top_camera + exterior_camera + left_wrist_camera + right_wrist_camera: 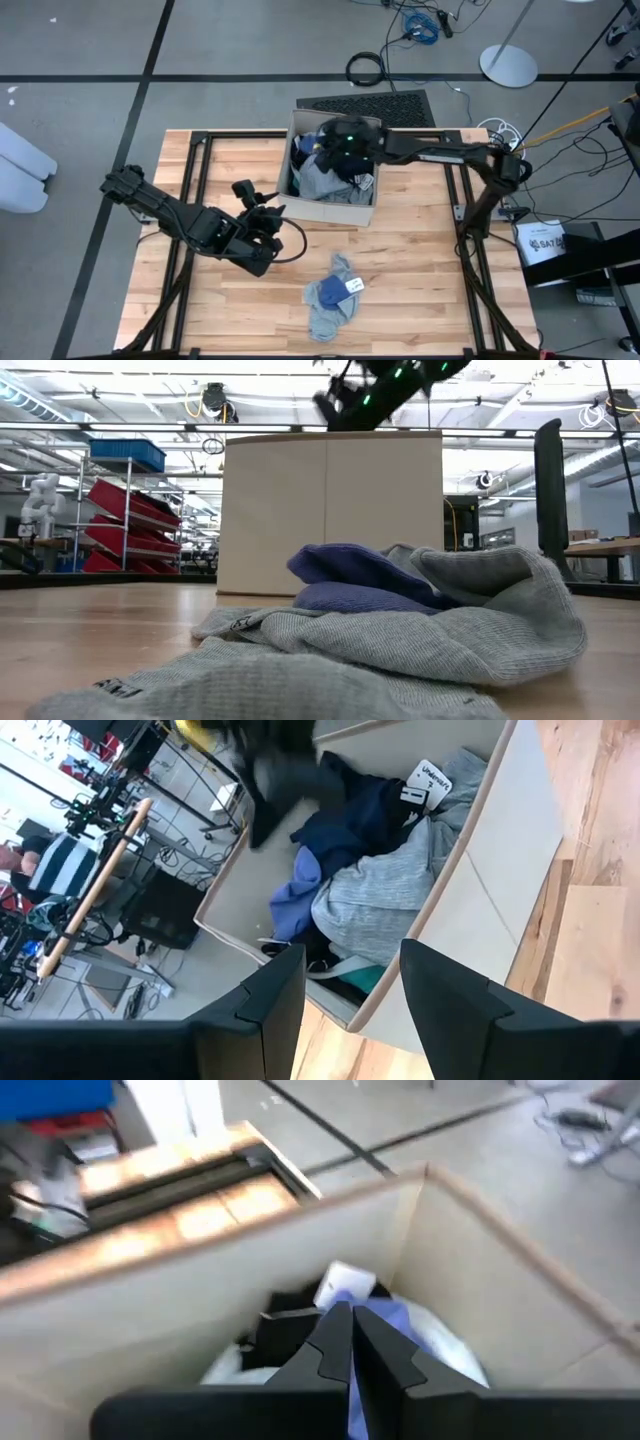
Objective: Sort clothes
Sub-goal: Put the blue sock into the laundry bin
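A beige fabric box [325, 212] stands at the table's far middle. It holds clothes: a grey top [390, 880], a navy piece [360, 820], a lavender-blue piece [295, 895] and a turquoise bit [365, 982]. My right gripper [335, 155] hangs shut over the box's inside [350, 1325]; nothing shows between its fingers. My left gripper [272, 212] waits open, left of the box, pointing at it [350, 1000]. A grey garment [325, 318] with a blue piece [328, 290] on top lies on the near middle of the table.
Bare wood lies between the box and the near heap [400, 640]. A black mat [365, 105] and cables lie on the floor beyond the far edge. Black frame rails [465, 215] run along the table. A person in a striped shirt [50, 865] sits beyond the table.
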You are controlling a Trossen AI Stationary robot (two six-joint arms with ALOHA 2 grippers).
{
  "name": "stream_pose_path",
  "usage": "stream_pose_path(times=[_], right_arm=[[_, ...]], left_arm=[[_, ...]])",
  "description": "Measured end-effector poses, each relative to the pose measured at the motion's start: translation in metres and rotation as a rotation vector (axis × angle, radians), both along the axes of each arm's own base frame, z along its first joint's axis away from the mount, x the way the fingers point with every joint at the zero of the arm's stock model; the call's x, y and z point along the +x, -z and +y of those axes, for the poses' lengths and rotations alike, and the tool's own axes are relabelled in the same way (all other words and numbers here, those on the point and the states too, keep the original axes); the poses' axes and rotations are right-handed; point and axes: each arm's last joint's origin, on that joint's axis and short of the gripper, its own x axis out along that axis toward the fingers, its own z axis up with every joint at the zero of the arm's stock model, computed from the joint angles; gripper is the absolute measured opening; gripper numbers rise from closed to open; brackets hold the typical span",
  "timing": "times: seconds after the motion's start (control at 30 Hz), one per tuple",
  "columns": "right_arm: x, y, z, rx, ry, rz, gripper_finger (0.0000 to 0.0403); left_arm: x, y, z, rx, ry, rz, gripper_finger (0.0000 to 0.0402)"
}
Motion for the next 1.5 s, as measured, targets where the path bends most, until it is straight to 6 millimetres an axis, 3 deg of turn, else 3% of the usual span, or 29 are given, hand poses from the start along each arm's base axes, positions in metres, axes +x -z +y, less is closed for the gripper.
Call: stream_pose_path(times=[0.13, 0.33, 0.57, 0.73, 1.07, 1.27, 1.5], right_arm=[[-0.023, -0.031, 0.019, 0.003, -0.052, -0.014, 0.0000], [-0.059, -0.060, 0.060, 0.050, -0.215, 0.047, 0.0000], [-0.093, -0.064, 0.118, 0.214, -0.447, 0.212, 0.0000], [-0.113, -0.057, 0.158, 0.294, -0.546, 0.369, 0.0000], [-0.112, -0.053, 0.220, 0.253, -0.764, 0.368, 0.0000], [-0.116, -0.053, 0.241, 0.220, -0.859, 0.358, 0.0000], [-0.121, -0.053, 0.251, 0.212, -0.902, 0.364, 0.0000]], left_arm=[[0.001, -0.001, -0.001, -0.007, 0.000, -0.014, 0.0175], [0.002, 0.000, -0.002, -0.051, 0.009, -0.015, 0.0175], [0.005, 0.002, -0.006, -0.206, 0.077, 0.015, 0.0175], [0.013, 0.008, -0.017, -0.422, 0.240, 0.079, 0.0175], [0.054, 0.043, -0.040, -0.502, 0.822, 0.200, 0.0175], [0.084, 0.063, -0.037, -0.582, 0.938, 0.181, 0.0175], [0.115, 0.106, -0.027, -0.710, 0.907, 0.241, 0.0175]])
